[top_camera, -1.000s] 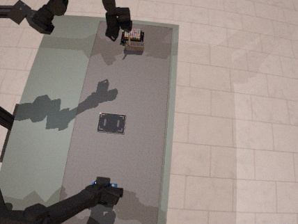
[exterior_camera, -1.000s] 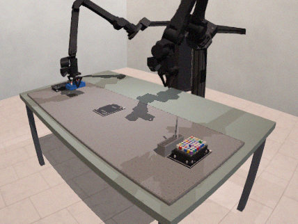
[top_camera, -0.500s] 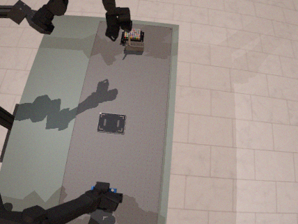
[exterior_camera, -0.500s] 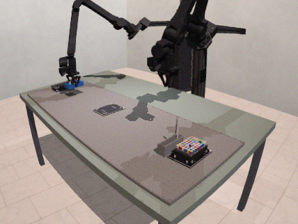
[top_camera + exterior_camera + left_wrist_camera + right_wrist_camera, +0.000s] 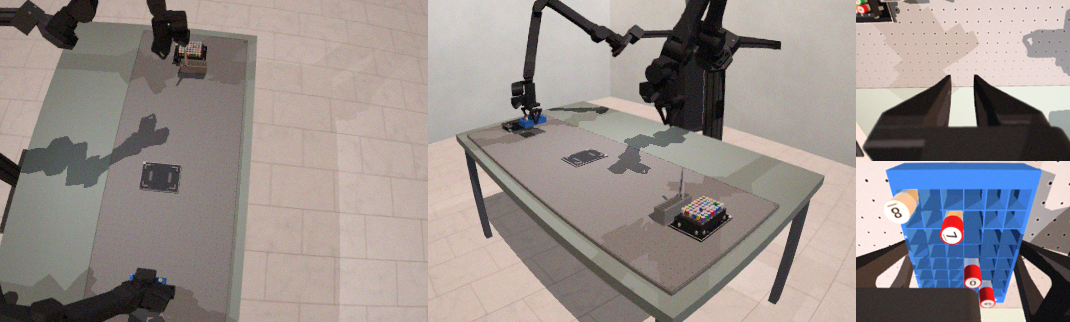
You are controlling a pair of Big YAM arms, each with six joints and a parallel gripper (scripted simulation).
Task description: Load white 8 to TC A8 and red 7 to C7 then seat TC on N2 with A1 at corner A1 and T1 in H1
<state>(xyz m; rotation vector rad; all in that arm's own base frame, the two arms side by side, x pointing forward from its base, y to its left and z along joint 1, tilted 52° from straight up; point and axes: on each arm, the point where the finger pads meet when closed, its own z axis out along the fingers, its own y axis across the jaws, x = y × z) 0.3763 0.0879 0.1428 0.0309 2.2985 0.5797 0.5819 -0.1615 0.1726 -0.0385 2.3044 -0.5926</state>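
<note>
My right gripper (image 5: 534,119) (image 5: 963,242) is shut on the blue tube carrier TC (image 5: 163,282) (image 5: 540,120) (image 5: 964,176), its fingers along both sides. TC appears level above the table. White vial 8 (image 5: 898,209) stands in a corner well and red vial 7 (image 5: 951,232) in the third well across, second row; two other red-capped vials are further down. The nest N2 (image 5: 510,126) shows partly beside TC. My left gripper (image 5: 668,120) (image 5: 962,80) is partly open and empty, above the table. Forceps T1 (image 5: 682,182) stand in holder H1 (image 5: 193,70) (image 5: 672,206).
Rack R1 (image 5: 190,49) (image 5: 702,214), full of coloured caps, sits in its nest beside H1; a corner of that nest (image 5: 885,17) shows in the left wrist view. A low black nest (image 5: 160,177) (image 5: 585,157) without a carrier lies mid-table.
</note>
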